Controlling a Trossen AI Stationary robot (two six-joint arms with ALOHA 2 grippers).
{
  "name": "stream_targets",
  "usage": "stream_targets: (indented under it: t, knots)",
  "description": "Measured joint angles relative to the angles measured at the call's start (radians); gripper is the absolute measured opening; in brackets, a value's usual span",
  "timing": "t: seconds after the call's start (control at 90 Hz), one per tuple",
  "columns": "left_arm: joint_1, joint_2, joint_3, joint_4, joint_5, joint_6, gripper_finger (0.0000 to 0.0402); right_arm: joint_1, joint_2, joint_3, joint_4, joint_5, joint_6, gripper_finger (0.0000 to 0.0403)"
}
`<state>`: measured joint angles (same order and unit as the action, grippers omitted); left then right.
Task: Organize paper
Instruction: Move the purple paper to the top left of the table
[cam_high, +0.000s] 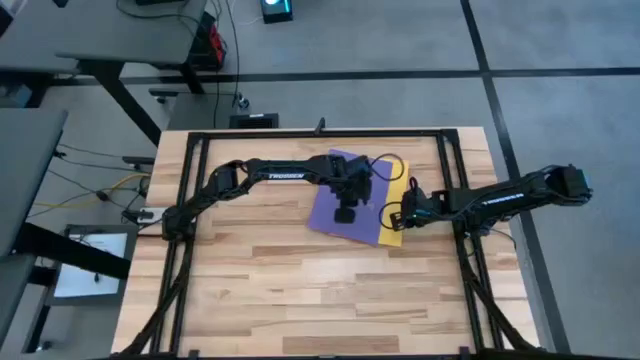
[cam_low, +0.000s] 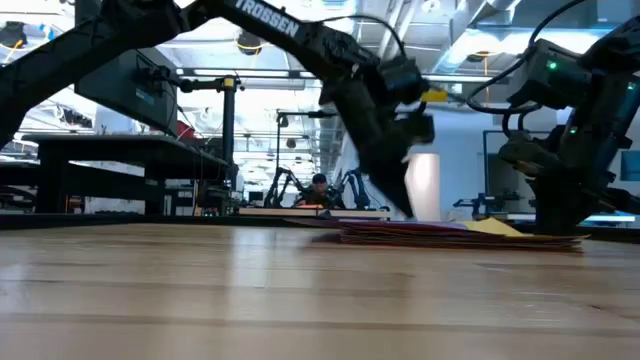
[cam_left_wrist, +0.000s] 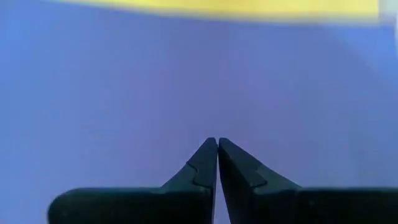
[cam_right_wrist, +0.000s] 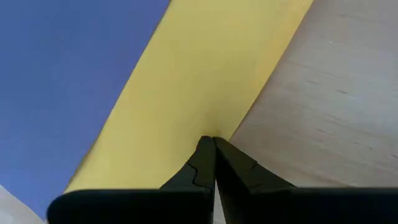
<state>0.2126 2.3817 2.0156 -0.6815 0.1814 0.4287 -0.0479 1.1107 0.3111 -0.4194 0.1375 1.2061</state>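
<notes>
Left tool (cam_left_wrist: 217, 144) is pressing closed fingertips down on purple sheet (cam_high: 335, 205), arm reaching across from counter's (cam_high: 300, 290) left. Right tool (cam_right_wrist: 213, 142), also closed, is touching yellow sheet's (cam_right_wrist: 199, 93) edge. Paper stack is lying flat mid-counter, long axis tilted slightly off front-to-back.

A robotics lab. Another robot arm (cam_low: 283, 186) stands on a far workbench (cam_low: 120, 148). Cables (cam_high: 95, 190) trail across grey floor.
</notes>
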Motion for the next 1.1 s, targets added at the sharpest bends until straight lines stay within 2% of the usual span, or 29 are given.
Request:
stream_targets:
  t: [0.133,0.5,0.689,0.944,1.1]
  knots:
    - [0.01,-0.002,-0.031,-0.079,-0.031,0.027,0.0,0.0,0.0,0.0,0.0,-0.001,-0.004,0.0]
    - [0.058,-0.013,-0.085,-0.404,-0.05,-0.098,0.0,0.0,0.0,0.001,-0.006,-0.001,-0.036,0.0]
    - [0.101,-0.017,-0.087,-0.575,-0.123,-0.197,0.0,0.001,0.0,0.001,-0.007,-0.001,-0.04,0.0]
    - [0.146,-0.018,-0.09,-0.62,-0.126,-0.183,0.0,0.001,0.0,0.001,-0.007,-0.001,-0.051,0.0]
    - [0.162,-0.017,-0.103,-0.679,-0.16,-0.251,0.0,0.001,0.0,0.001,-0.007,-0.001,-0.047,0.0]
